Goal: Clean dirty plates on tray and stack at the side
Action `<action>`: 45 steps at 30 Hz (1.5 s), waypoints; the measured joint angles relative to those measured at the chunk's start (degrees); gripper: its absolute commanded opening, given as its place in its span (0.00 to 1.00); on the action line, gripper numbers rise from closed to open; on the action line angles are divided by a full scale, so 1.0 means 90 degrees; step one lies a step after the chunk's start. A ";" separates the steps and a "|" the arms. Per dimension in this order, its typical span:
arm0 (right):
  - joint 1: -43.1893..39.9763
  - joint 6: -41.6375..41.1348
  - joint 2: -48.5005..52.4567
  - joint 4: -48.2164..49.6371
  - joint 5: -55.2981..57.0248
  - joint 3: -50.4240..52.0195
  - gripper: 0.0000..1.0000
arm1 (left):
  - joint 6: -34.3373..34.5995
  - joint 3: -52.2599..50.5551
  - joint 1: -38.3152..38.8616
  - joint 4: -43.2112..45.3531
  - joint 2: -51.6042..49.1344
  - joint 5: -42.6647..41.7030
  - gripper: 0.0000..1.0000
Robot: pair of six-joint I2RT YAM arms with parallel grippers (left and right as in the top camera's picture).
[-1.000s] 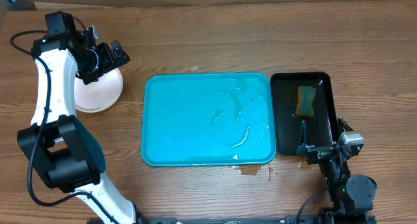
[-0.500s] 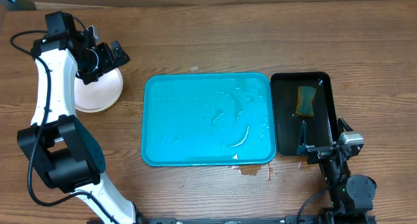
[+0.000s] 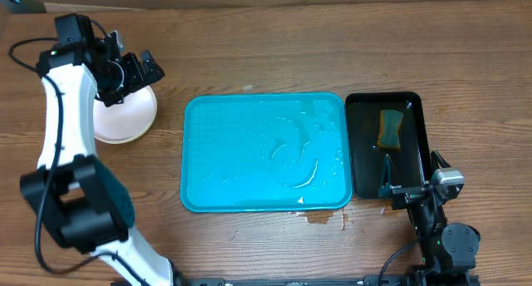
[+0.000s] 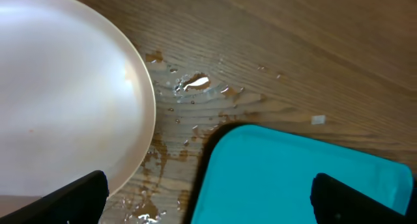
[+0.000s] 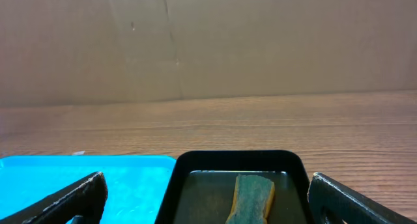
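Half the plate [image 3: 126, 121] under left claw [image 3: 131, 74]

Wet turquoise tray [image 3: 264, 153], white plate [image 3: 125, 120] nearby under open left end effector [image 3: 131, 60].

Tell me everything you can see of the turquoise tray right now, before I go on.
The turquoise tray is a large glossy plastic rectangle with rounded corners and a raised rim, lying flat on the wooden table. Nothing lies on it but water, in streaks and pools at its centre and right. The black tray runs close along its right edge; contact is unclear. A few water drops lie on the table by its near right corner.
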State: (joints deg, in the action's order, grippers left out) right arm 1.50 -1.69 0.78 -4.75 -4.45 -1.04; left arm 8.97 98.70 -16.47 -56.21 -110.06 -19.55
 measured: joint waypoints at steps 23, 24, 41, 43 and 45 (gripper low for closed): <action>0.0000 0.0000 0.0000 0.0002 0.0002 0.0000 1.00 | -0.0002 -0.2914 0.0393 0.0002 0.4811 -0.0027 1.00; -0.0002 0.0000 0.0002 0.0002 0.0000 0.0000 1.00 | -0.0002 -0.3247 0.0408 -0.0002 0.4959 -0.0027 1.00; -0.0002 0.0000 0.0002 0.0005 0.0002 0.0000 1.00 | 0.0583 -0.8524 0.0906 0.6149 0.8561 0.0010 1.00; -0.0002 -0.0002 0.0000 0.0002 0.0002 0.0000 1.00 | 0.0651 -0.8973 0.1037 0.6989 0.8986 0.0104 1.00; 0.0000 -0.0002 0.0000 0.0002 0.0000 0.0000 1.00 | 0.0670 -0.9323 0.1095 0.7453 0.9321 0.0223 1.00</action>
State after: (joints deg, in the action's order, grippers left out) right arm 1.50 -1.72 0.78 -4.73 -4.45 -1.04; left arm 15.00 14.79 -6.61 10.87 -26.17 -17.54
